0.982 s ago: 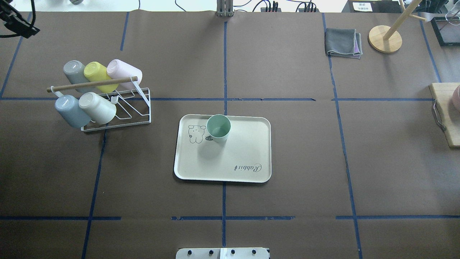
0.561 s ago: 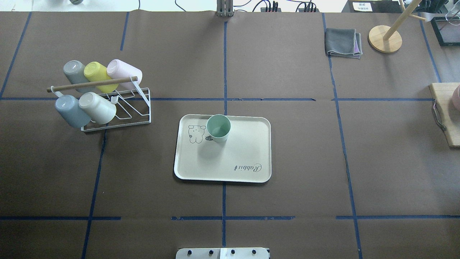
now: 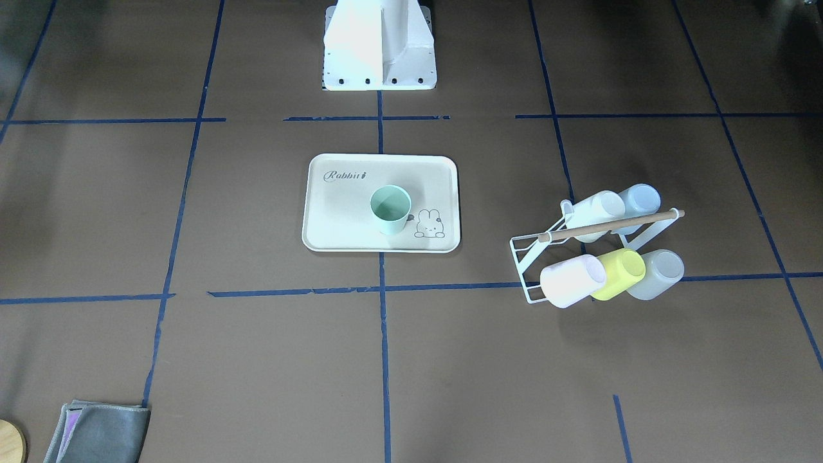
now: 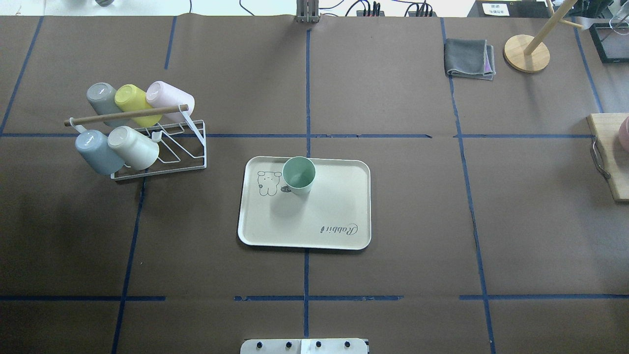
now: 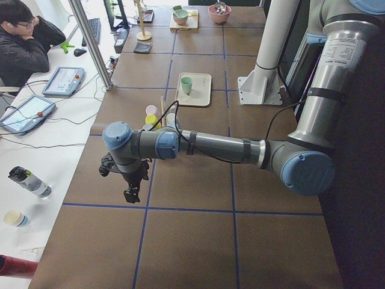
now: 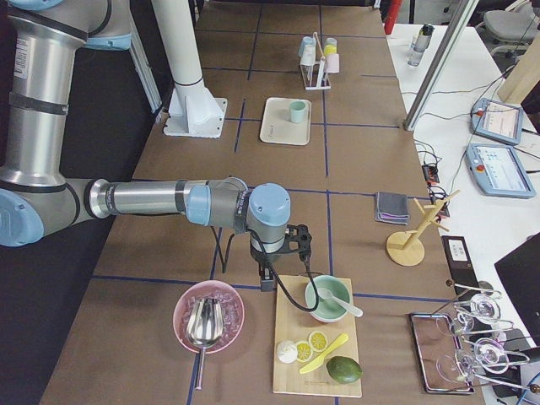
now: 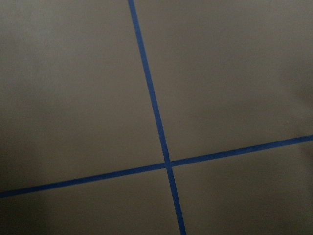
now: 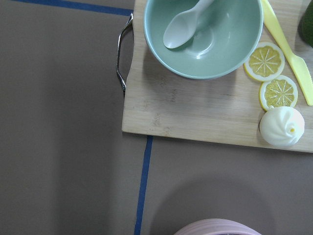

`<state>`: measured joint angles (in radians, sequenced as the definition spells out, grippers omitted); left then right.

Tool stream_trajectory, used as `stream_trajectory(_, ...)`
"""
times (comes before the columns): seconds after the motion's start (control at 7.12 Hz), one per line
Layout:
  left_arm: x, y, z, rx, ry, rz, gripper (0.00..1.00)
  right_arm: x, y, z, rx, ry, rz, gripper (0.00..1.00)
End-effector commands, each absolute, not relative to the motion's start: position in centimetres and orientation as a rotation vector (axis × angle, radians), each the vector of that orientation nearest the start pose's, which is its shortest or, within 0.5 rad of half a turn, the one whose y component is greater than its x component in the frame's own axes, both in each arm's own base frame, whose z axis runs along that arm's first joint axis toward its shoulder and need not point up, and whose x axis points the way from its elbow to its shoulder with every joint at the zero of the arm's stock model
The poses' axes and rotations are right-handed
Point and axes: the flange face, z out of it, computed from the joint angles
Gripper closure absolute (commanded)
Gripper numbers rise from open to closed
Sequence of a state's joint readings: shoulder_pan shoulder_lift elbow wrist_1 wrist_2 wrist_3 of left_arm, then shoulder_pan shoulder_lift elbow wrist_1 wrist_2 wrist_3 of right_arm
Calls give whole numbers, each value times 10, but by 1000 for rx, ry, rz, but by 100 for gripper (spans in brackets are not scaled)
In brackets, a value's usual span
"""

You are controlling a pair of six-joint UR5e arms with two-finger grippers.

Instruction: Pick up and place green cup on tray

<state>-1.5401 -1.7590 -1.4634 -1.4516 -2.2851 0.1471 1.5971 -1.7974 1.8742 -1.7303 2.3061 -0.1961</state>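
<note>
The pale mint green cup (image 4: 299, 174) stands upright, mouth up, on the cream tray (image 4: 319, 216) near its far edge, beside the rabbit drawing. The front-facing view shows the same green cup (image 3: 390, 209) on the tray (image 3: 341, 218), with nothing touching it. My left gripper (image 5: 131, 192) shows only in the exterior left view, hanging over bare table far from the tray; it is open. My right gripper (image 6: 268, 283) shows only in the exterior right view, beside a wooden board; it is open too.
A white wire rack (image 4: 162, 147) holding several cups lying on their sides stands left of the tray. A grey cloth (image 4: 469, 58) and a wooden stand (image 4: 526, 53) sit far right. Under the right wrist lie a cutting board (image 8: 195, 107) with a green bowl (image 8: 203, 39) and lemon slices.
The left arm's tip, seen at the overhead view's top left corner a second ago, has left that view. Cup and tray have not moved.
</note>
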Motion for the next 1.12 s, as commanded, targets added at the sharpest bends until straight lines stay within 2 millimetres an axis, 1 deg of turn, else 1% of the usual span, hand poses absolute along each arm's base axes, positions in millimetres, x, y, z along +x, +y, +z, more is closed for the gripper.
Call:
stream_trajectory(0.0,-52,-522,670,-61,724,135,0,77,-387,629,-1,-739,-123,0)
stream_trajectory(0.14,-53,-506,672,-67,725,131,0,77,-387,629,-1,-739,-124,0)
stream_trajectory(0.28,-54,-488,668,-63,722,127,0,77,-388,626,3,-739,-119,0)
stream_trajectory(0.42,-54,-481,651,-39,723,133,0,77,-388,624,7,-738,-119,0)
stream_trajectory(0.7,-48,-481,649,-27,791,136,0,78,-392,620,16,-730,-121,0)
stream_trajectory(0.84,-47,-488,645,-16,785,143,0,78,-393,620,16,-726,-121,0)
stream_trajectory(0.98,-47,-486,646,-18,785,141,0,77,-393,620,15,-728,-118,0)
